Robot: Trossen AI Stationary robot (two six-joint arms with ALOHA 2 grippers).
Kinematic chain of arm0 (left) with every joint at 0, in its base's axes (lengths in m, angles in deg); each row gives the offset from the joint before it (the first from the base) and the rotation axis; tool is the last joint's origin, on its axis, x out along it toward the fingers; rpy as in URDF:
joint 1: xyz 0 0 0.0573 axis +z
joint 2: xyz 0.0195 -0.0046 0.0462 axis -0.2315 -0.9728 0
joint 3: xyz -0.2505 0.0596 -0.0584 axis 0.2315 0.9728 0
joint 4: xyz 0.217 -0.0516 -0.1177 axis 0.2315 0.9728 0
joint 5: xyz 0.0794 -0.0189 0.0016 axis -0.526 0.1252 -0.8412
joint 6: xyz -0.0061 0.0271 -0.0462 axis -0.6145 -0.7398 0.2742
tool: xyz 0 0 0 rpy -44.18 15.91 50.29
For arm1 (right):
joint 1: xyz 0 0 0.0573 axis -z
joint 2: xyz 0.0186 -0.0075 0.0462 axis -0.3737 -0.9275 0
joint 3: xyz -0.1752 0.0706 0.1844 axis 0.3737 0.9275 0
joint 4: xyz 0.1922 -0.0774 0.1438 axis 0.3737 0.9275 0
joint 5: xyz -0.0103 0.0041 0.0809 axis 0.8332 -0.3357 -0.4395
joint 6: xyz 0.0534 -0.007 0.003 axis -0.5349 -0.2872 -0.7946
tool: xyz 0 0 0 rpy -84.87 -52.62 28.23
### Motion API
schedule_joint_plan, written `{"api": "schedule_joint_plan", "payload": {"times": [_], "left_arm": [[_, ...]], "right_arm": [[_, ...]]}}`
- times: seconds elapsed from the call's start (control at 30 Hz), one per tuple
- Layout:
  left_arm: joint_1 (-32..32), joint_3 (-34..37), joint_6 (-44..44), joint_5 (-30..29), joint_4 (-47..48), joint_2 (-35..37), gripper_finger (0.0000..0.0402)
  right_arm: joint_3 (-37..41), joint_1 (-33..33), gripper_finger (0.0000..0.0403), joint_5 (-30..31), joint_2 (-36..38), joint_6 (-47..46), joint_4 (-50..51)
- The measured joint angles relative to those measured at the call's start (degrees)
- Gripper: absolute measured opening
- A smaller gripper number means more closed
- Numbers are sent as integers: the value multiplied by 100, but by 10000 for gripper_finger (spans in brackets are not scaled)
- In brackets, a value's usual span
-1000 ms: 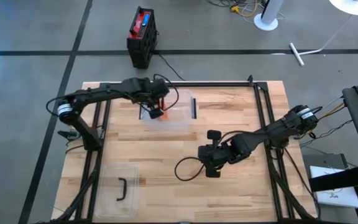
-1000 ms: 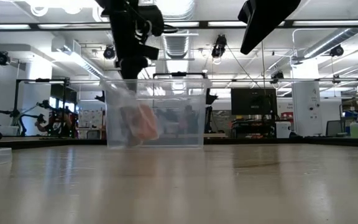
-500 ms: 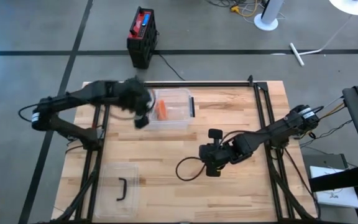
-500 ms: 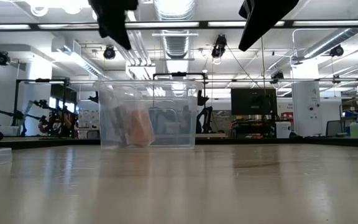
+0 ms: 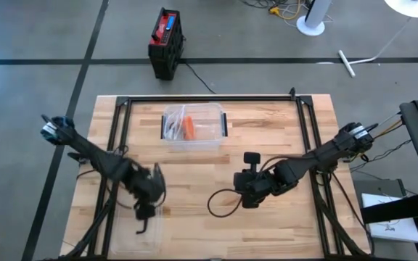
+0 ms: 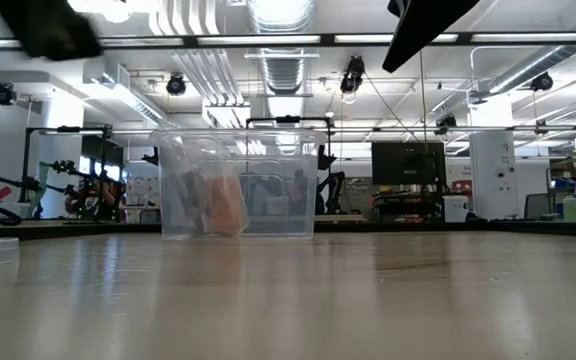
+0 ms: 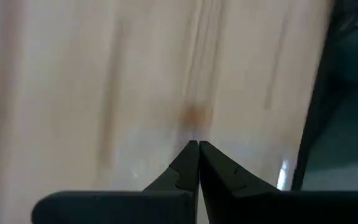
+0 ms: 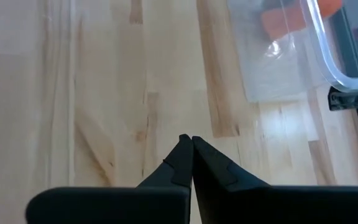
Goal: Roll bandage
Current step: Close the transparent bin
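1. The left gripper (image 5: 149,190), jaws pressed together and empty, hangs over the lid (image 5: 141,221) at the near left; a low pass could knock it.
2. The right gripper (image 5: 249,190), likewise closed on nothing, waits mid-table.
3. The orange bandage (image 5: 189,127) lies in the clear container (image 5: 210,135) at the far side, apparently still uncovered.
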Motion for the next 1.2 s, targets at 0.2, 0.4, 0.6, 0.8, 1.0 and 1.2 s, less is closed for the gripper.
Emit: {"api": "schedule_joint_plan", "payload": {"times": [0.2, 0.4, 0.6, 0.8, 1.0, 1.2], "left_arm": [[-1005, 736, 2092, 1061, -44, -671, 1], [-1432, 1033, 2878, 1217, -260, -1320, 3], [-1496, 1094, 2922, 1598, -820, -1874, 3], [-1340, 1090, 2546, 1297, -1723, -2354, 2], [-906, 942, 1858, 388, -2923, -2520, 1], [-286, 482, 803, -1696, -3593, -2358, 4]], "right_arm": [[2, -289, 2, 295, -19, 247, -313], [2, -742, 2, 190, -23, -243, -842], [2, -1499, 2, 95, -238, -1040, -1124], [2, -2055, 2, 119, -645, -1921, -1274], [2, -2154, 2, 127, -996, -2245, -1499], [2, -1967, 2, 195, -1464, -1562, -2669]]}}
